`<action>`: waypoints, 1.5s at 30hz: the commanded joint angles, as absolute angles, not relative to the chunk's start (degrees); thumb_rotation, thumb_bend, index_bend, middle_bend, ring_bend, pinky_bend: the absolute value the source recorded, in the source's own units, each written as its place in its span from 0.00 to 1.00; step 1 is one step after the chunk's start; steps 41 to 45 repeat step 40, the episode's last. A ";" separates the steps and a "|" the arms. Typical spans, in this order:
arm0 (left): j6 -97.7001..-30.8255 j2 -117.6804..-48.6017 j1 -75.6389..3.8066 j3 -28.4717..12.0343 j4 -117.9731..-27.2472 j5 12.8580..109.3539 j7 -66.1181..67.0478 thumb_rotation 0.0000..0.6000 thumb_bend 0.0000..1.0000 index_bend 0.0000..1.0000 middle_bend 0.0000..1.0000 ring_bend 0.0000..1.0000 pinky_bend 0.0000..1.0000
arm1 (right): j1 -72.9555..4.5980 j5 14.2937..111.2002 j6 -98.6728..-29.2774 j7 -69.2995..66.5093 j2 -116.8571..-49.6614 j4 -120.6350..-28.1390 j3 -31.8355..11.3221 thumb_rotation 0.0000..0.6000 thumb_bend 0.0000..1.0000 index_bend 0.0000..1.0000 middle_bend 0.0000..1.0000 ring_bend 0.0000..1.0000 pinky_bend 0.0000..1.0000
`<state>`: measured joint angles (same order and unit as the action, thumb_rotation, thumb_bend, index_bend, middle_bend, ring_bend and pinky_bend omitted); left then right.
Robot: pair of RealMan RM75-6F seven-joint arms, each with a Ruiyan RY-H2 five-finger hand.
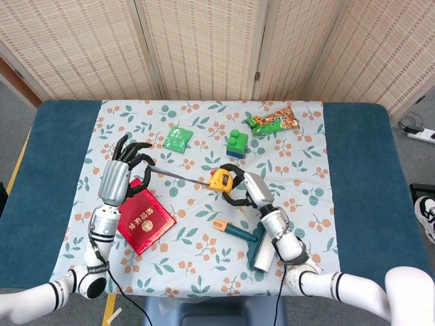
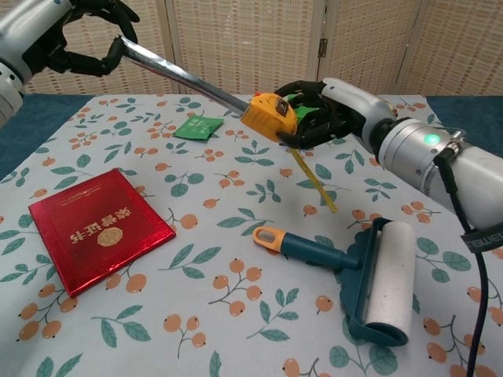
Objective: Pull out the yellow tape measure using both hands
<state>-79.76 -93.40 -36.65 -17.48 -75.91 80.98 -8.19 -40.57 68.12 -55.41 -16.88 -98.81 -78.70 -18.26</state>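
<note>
My right hand (image 1: pixel 246 189) (image 2: pixel 330 115) grips the yellow tape measure (image 1: pixel 221 180) (image 2: pixel 270 117) above the middle of the table. A metal blade (image 1: pixel 178 176) (image 2: pixel 185 77) runs out of the case to the left. My left hand (image 1: pixel 122 166) (image 2: pixel 75 35) pinches the blade's far end, well apart from the case. A yellow strap (image 2: pixel 314 181) dangles from the case toward the tablecloth.
A red booklet (image 1: pixel 144 221) (image 2: pixel 94 228) lies below my left hand. A lint roller (image 1: pixel 248 239) (image 2: pixel 361 275) lies under my right arm. Further back sit a green packet (image 1: pixel 176 138) (image 2: pixel 196 126), a green block (image 1: pixel 236 143) and a snack bag (image 1: pixel 273 121).
</note>
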 commanded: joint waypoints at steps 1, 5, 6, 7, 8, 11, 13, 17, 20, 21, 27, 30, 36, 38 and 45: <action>-80.54 -93.08 -35.89 -17.78 -74.05 81.14 -12.37 1.00 0.66 0.51 0.29 0.23 0.05 | -38.84 68.08 -54.73 -17.52 -95.92 -80.65 -17.05 1.00 0.43 0.54 0.46 0.49 0.40; -81.47 -93.53 -35.53 -18.33 -71.54 81.08 -16.37 1.00 0.67 0.48 0.29 0.23 0.05 | -37.19 68.70 -54.80 -18.55 -93.06 -82.15 -15.95 1.00 0.43 0.54 0.46 0.49 0.40; -81.45 -93.60 -35.49 -18.52 -70.89 80.90 -17.47 1.00 0.67 0.48 0.29 0.23 0.06 | -36.69 68.97 -54.74 -18.98 -92.19 -82.57 -15.54 1.00 0.43 0.54 0.46 0.49 0.40; -81.39 -93.61 -35.46 -18.68 -70.50 80.73 -18.34 1.00 0.67 0.48 0.29 0.23 0.06 | -36.29 69.18 -54.72 -19.32 -91.52 -82.84 -15.21 1.00 0.43 0.54 0.46 0.49 0.40; -81.24 -93.55 -35.38 -18.93 -70.11 80.37 -19.44 1.00 0.67 0.48 0.30 0.23 0.06 | -35.73 69.42 -54.66 -19.81 -90.65 -83.14 -14.75 1.00 0.43 0.54 0.46 0.49 0.40; -80.68 -93.29 -35.19 -19.58 -69.10 79.31 -21.66 1.00 0.67 0.47 0.30 0.23 0.06 | -34.31 69.96 -54.65 -21.34 -88.70 -83.68 -13.69 1.00 0.43 0.54 0.46 0.49 0.40; -80.24 -93.15 -35.14 -19.90 -68.31 78.75 -22.76 1.00 0.68 0.47 0.30 0.23 0.06 | -33.56 70.29 -54.64 -22.22 -87.70 -83.77 -13.11 1.00 0.43 0.54 0.46 0.49 0.40; -79.07 -92.87 -35.23 -20.62 -66.79 77.58 -25.10 1.00 0.68 0.47 0.30 0.23 0.06 | -32.06 71.37 -54.62 -24.04 -85.83 -83.35 -11.71 1.00 0.43 0.54 0.46 0.49 0.40; -78.35 -92.65 -35.34 -21.22 -65.54 76.77 -26.53 1.00 0.68 0.47 0.30 0.23 0.06 | -31.07 72.19 -54.48 -25.62 -84.51 -83.08 -10.77 1.00 0.43 0.54 0.46 0.49 0.40; -77.99 -92.54 -35.43 -21.50 -65.10 76.42 -27.12 1.00 0.68 0.47 0.30 0.23 0.06 | -30.66 72.58 -54.52 -26.25 -84.00 -82.96 -10.39 1.00 0.43 0.54 0.46 0.49 0.40; -76.56 -91.87 -35.53 -22.71 -63.61 74.67 -29.48 1.00 0.68 0.48 0.30 0.23 0.06 | -28.49 74.65 -55.02 -29.21 -81.78 -81.84 -8.23 1.00 0.42 0.54 0.46 0.49 0.40; -75.75 -91.52 -35.55 -23.35 -63.32 73.73 -30.84 1.00 0.68 0.48 0.30 0.23 0.06 | -27.34 75.27 -55.11 -31.08 -80.78 -81.02 -7.25 1.00 0.43 0.54 0.46 0.49 0.40; -74.56 -91.23 -35.63 -24.15 -63.41 72.26 -31.86 1.00 0.68 0.48 0.30 0.23 0.06 | -25.44 76.39 -55.40 -34.29 -79.24 -79.05 -5.77 1.00 0.43 0.54 0.46 0.49 0.40; -74.31 -91.11 -35.67 -24.30 -63.63 72.02 -32.07 1.00 0.68 0.48 0.30 0.23 0.06 | -25.12 76.57 -55.54 -34.70 -78.94 -78.84 -5.64 1.00 0.43 0.54 0.46 0.49 0.40; -74.31 -91.10 -35.68 -24.37 -63.54 71.91 -32.04 1.00 0.68 0.48 0.30 0.23 0.06 | -24.88 76.69 -55.71 -34.97 -78.74 -78.76 -5.66 1.00 0.43 0.54 0.46 0.49 0.40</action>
